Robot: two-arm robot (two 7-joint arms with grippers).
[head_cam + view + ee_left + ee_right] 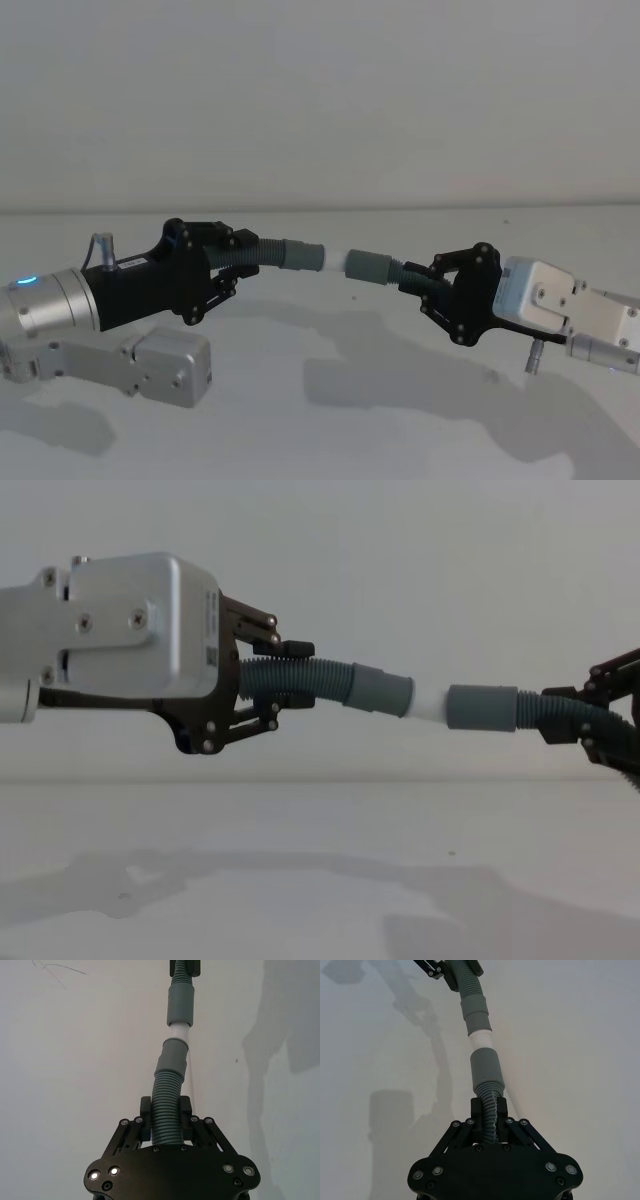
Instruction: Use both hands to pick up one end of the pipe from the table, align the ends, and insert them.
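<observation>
Chest view has both arms lifted well above the worktop, the pipe strung between them in mid-air. The left pincer is clamped on the ribbed hose just behind the cuff that carries the white tip; the right pincer is clamped on the ribs just behind the plain-mouthed cuff. Gripping the ribs and not the cuffs themselves leaves both smooth ends free to meet, and holding close behind them probably keeps the floppy hose from drooping at the joint. The white tip bridges the two cuffs, and its far end appears to have entered the plain mouth, though a bare band of white shows between them, so I judge the insertion begun but not seated. From the head view the left arm reaches in level from the left side with its pincer angled slightly toward the centre, and the right pincer comes in from the right, a little lower, so the hose forms a shallow arch. The two cuffs sit slightly out of line, the left one tilting downward toward the joint; a straighter push may be needed.
</observation>
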